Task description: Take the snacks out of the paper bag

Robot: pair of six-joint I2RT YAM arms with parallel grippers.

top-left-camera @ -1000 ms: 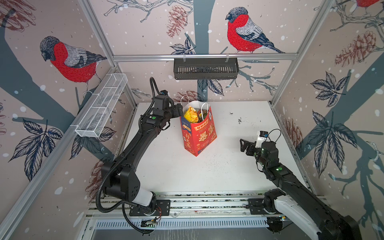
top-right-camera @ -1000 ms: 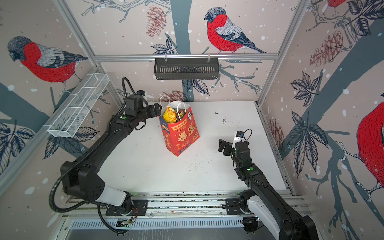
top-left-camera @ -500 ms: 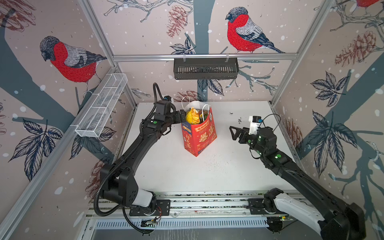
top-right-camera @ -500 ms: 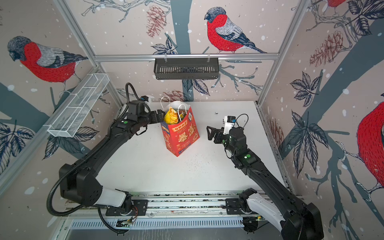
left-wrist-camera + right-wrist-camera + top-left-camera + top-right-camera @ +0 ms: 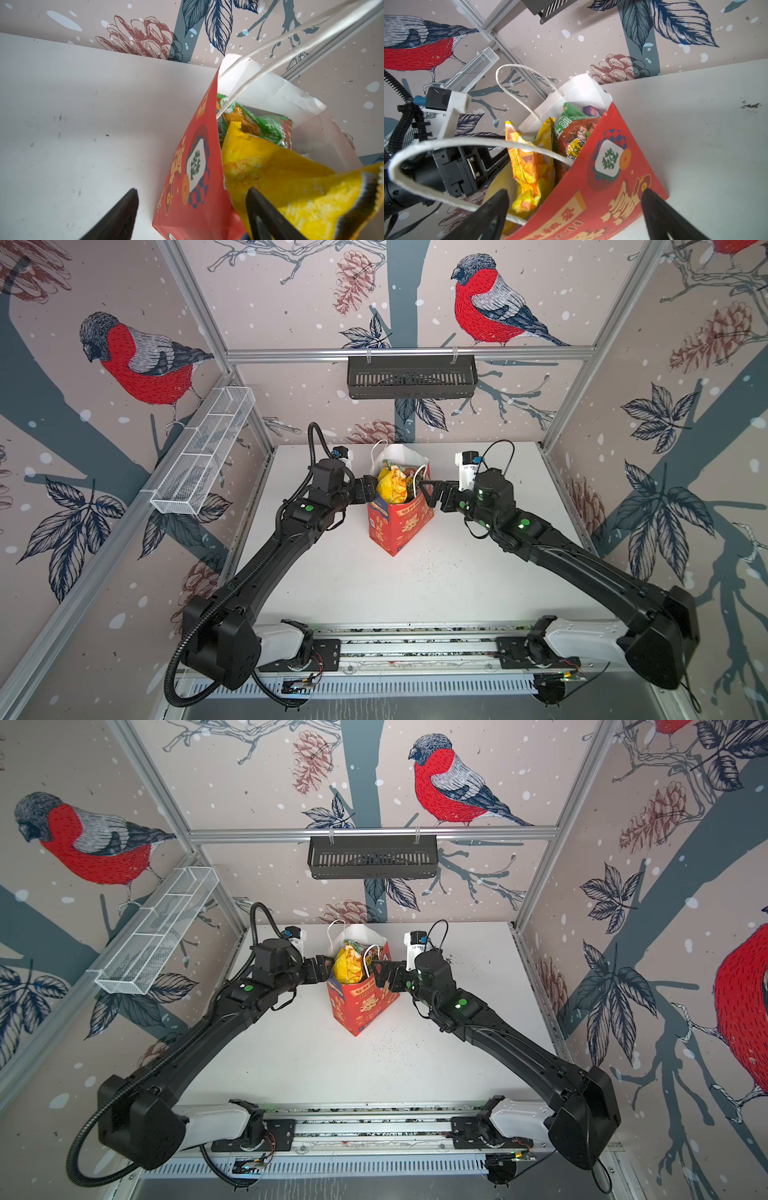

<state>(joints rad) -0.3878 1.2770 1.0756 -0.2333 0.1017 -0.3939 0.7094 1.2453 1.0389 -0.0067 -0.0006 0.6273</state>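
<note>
The red paper bag (image 5: 399, 526) (image 5: 361, 1006) stands upright at the back middle of the table, with snacks poking out of its mouth. A yellow packet (image 5: 390, 487) (image 5: 291, 180) lies nearest its left rim. A green-red packet (image 5: 270, 128) (image 5: 571, 135) and a purple one (image 5: 590, 111) sit behind. My left gripper (image 5: 369, 490) (image 5: 192, 207) is open astride the bag's left wall (image 5: 187, 187), one finger outside, one against the yellow packet. My right gripper (image 5: 426, 489) (image 5: 575, 207) is open astride the bag's right wall (image 5: 602, 187). A white cord handle (image 5: 446, 145) loops near its inner finger.
A black slotted basket (image 5: 411, 377) hangs on the back wall above the bag. A white wire shelf (image 5: 203, 456) is fixed to the left wall. Dark crumbs (image 5: 436, 568) dot the white table (image 5: 415, 597) in front of the bag.
My right arm swung from the front right of the table up to the bag's right rim. My left gripper moved in onto the left rim and its jaws narrowed a little.
</note>
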